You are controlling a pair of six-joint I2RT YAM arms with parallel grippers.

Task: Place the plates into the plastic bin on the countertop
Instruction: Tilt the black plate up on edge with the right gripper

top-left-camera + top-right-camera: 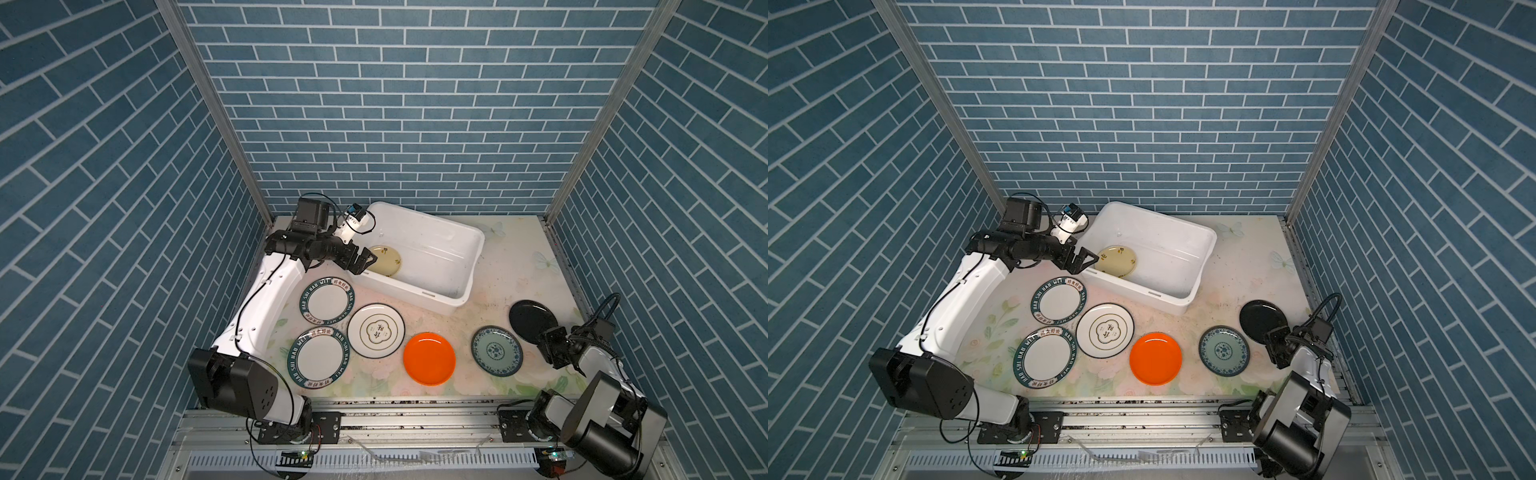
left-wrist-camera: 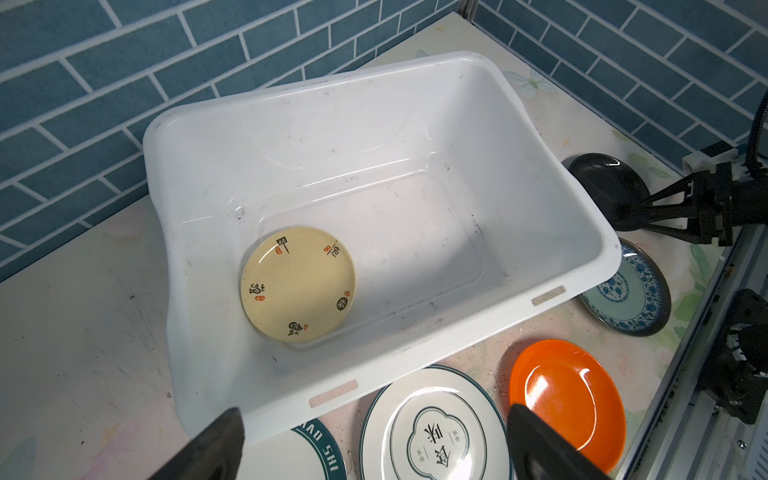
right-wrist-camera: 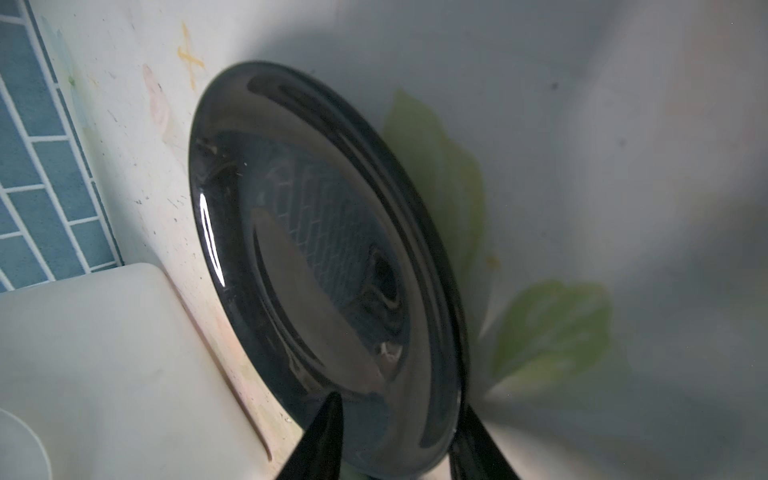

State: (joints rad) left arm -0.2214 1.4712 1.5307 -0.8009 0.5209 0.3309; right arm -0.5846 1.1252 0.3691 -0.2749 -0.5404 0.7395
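Bin: the white plastic bin [image 1: 473,245] sits toward the back of the countertop [image 1: 498,299], turned at a slant. Its long near side faces the plates, which I judge an easy reach for either arm.
In the bin: one cream plate [image 2: 297,284] lies flat on the floor at the end nearest the left arm. The rest of the floor is bare.
Left gripper: the left gripper [image 1: 365,261] hangs over the bin's near corner, fingers spread wide with nothing between them.
Right gripper: the right gripper [image 3: 399,419] has one finger on each side of the black plate's near rim. Whether they are pinching it tight, I cannot tell.
Black plate: the black plate [image 1: 532,318] is near the right edge of the countertop, well apart from the bin. It looks tilted in the wrist view — a rim hold seems the only way to take so flat a thing.
Waiting plates: two lettered plates [image 1: 328,300] [image 1: 318,357], the cloud-motif plate [image 1: 376,330], the orange plate [image 1: 429,358] and the blue patterned plate [image 1: 496,350] lie face up in front of the bin, unstacked.
Surface: pale cream with faint flowers and leaves, scuffed and speckled.
Room: blue brick-pattern walls [image 1: 395,124] on three sides, and a metal rail [image 1: 415,415] along the front carrying both arm bases.
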